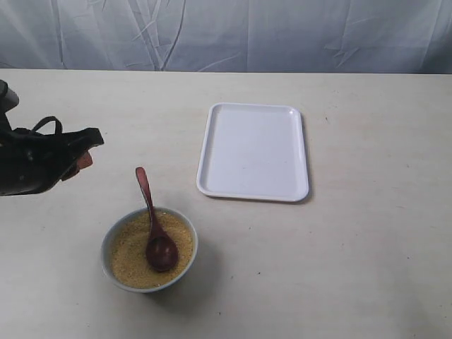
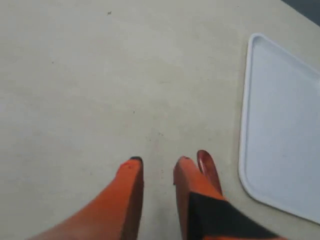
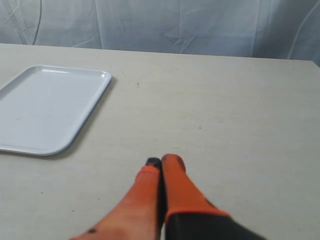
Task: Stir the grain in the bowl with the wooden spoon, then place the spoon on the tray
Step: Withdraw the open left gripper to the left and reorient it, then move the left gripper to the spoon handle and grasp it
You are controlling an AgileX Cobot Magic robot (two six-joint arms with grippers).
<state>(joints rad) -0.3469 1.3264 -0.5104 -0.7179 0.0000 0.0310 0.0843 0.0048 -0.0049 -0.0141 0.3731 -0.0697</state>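
Note:
The white bowl [image 1: 108, 245] stands near the table's front left, holding a mound of golden grain [image 1: 129, 252]. The dark wooden spoon [image 1: 150, 212] rests in it, oval end in the grain, handle leaning over the far rim. My left gripper [image 1: 90, 148] hovers left of the handle's tip, open, holding nothing. In the left wrist view the left gripper [image 2: 159, 162] shows bare table between its fingers, and the spoon handle's tip [image 2: 206, 165] lies just outside one finger. The white tray [image 1: 254, 150] lies beyond the bowl to the right. My right gripper [image 3: 161, 161] is shut on nothing.
A pale wrinkled cloth [image 1: 282, 32] hangs behind the table's far edge. The tray [image 3: 45, 107] lies to one side of the right gripper over bare tabletop. The right arm does not show in the exterior view.

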